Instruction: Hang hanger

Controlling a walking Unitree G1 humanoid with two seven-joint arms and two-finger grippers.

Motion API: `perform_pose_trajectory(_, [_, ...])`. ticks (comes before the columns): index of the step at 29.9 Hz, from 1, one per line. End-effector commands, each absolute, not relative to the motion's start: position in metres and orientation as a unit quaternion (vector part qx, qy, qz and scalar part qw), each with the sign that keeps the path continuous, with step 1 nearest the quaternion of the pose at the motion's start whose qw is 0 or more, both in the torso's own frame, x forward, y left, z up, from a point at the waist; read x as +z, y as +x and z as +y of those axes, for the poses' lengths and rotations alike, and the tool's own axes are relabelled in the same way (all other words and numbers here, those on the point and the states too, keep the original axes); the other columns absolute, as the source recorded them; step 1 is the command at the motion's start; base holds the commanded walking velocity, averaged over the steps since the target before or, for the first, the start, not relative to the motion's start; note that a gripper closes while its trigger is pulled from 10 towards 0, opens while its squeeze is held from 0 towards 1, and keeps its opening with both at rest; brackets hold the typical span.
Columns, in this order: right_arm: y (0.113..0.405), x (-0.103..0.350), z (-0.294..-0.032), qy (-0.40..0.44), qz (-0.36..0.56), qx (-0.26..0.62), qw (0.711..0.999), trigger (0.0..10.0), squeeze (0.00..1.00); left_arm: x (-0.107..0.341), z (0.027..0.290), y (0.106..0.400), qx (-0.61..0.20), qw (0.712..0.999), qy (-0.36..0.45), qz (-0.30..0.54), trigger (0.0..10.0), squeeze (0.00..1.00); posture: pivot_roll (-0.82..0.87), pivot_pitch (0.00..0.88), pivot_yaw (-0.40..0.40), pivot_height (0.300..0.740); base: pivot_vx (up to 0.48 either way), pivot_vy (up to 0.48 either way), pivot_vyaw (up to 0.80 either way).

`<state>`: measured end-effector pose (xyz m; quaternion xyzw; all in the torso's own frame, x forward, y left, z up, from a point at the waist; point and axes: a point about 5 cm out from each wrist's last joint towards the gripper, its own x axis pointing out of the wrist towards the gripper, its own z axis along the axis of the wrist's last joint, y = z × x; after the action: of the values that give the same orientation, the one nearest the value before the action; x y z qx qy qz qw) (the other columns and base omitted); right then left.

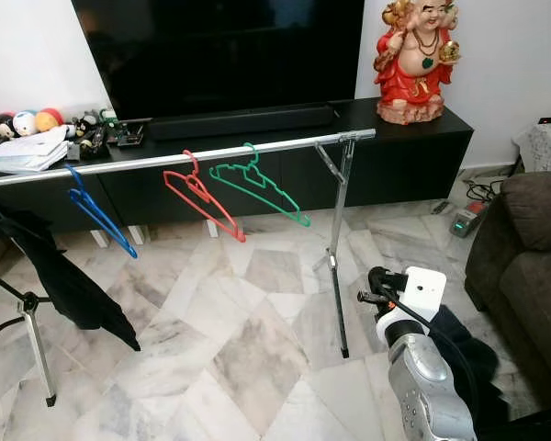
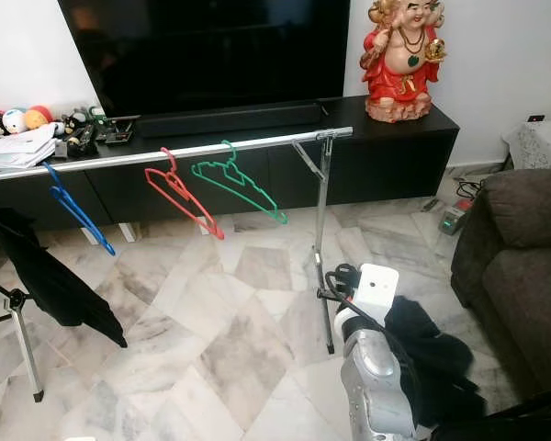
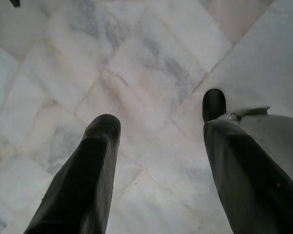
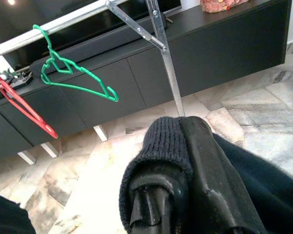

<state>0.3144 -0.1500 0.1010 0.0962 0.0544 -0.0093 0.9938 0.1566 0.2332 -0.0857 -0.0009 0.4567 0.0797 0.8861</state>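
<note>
Marble floor [image 1: 220, 358] spreads under everything. Behind the rail [image 1: 165, 158] stands a long black bench [image 1: 413, 152] with a big dark TV [image 1: 220, 50] on it. A red and gold statue [image 1: 413, 60] sits on the bench past the rail's right end, and a pile of papers [image 1: 23, 152] and small toys [image 1: 23, 121] sit behind the rail's left end. A brown sofa [image 1: 523, 266] is to the right of the rail's leg.

Three hangers hang on the rail: a blue hanger [image 1: 96, 211] near the left, a red hanger [image 1: 202, 197] in the middle, and a green hanger [image 1: 257, 188] just beside the red one. A black cloth [image 1: 64, 276] hangs below the rail's left part.

The right end effector [image 4: 180, 195] is low, near the rail's right leg, shut tight on a dark knit cloth [image 4: 161, 141]. The left end effector [image 3: 156, 161] points down at the floor with its fingers [image 3: 88, 170] spread apart, holding nothing.
</note>
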Motion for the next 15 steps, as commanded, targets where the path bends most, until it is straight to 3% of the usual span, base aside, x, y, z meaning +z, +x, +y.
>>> perform_pose_trajectory(1, [0.317, 0.106, -0.146, 0.095, 0.042, -0.01, 0.994, 10.0, 0.0, -0.085, 0.239, 0.154, 0.09, 0.885, -0.001, 0.457, 10.0, 0.0, -0.03, 0.057, 0.119, 0.74, 0.0, 0.0, 0.0])
perform_pose_trajectory(8, [0.311, 0.079, -0.17, 0.104, 0.092, -0.116, 0.984, 10.0, 0.0, -0.083, 0.243, 0.156, 0.092, 0.889, 0.001, 0.449, 10.0, 0.0, -0.02, 0.055, 0.128, 0.74, 0.0, 0.0, 0.0])
perform_pose_trajectory(11, [0.304, 0.066, -0.183, 0.152, 0.121, -0.182, 0.964, 10.0, 0.0, -0.082, 0.243, 0.157, 0.092, 0.89, 0.002, 0.447, 10.0, 0.0, -0.02, 0.053, 0.131, 0.74, 0.0, 0.0, 0.0])
perform_pose_trajectory(15, [0.3, 0.059, -0.186, 0.144, 0.142, -0.185, 0.962, 10.0, 0.0, -0.082, 0.244, 0.158, 0.091, 0.891, 0.004, 0.445, 10.0, 0.0, -0.02, 0.049, 0.131, 0.74, 0.0, 0.0, 0.0])
